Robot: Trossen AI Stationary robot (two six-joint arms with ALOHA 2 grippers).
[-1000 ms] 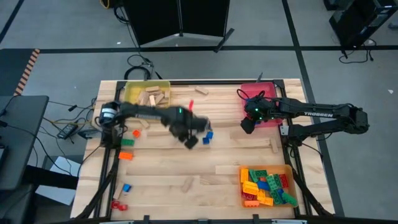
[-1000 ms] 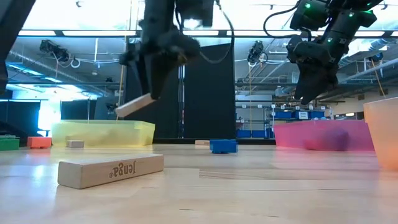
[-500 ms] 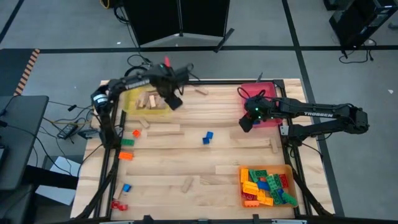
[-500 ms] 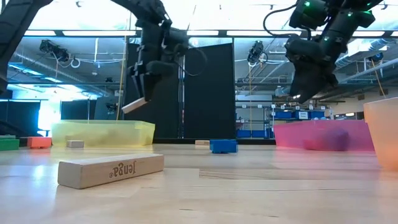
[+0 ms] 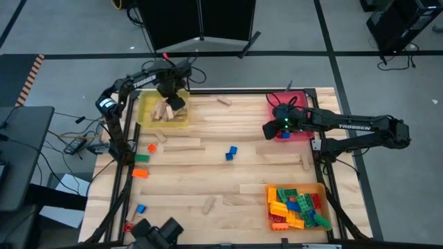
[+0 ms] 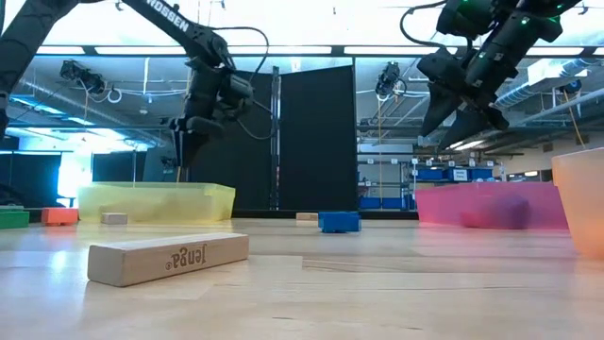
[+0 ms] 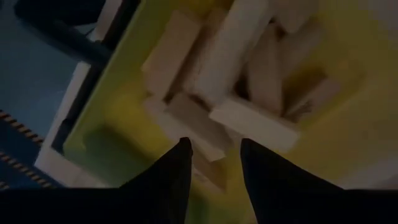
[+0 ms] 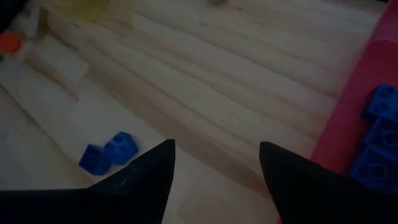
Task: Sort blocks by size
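Observation:
My left gripper (image 5: 172,99) hangs over the yellow tray (image 5: 147,111) at the table's far left, pointing down. Its fingers (image 7: 180,168) stand apart with nothing between them. Below them lie several tan wooden blocks (image 7: 252,124) in a loose pile in the tray. My right gripper (image 5: 270,130) is open and holds nothing. It hovers beside the red tray (image 5: 299,100), slanting down toward the table. Two small blue bricks rest on the table to its left. More blue bricks (image 8: 379,137) lie in the red tray.
An orange tray (image 5: 322,187) full of coloured bricks stands at the near right. Loose wooden blocks (image 5: 183,145) (image 5: 209,204) (image 5: 223,102) lie on the table. Green (image 5: 141,158), orange (image 5: 140,173), blue (image 5: 140,208) and red (image 5: 130,227) bricks sit along the left side. A dark object (image 5: 156,235) shows at the near edge.
My left gripper has swung from the table's middle toward the far left edge, carrying a wooden block tilted below its fingers. It now stands over the yellow tray, and the block no longer hangs from it. My right gripper has rolled where it stands.

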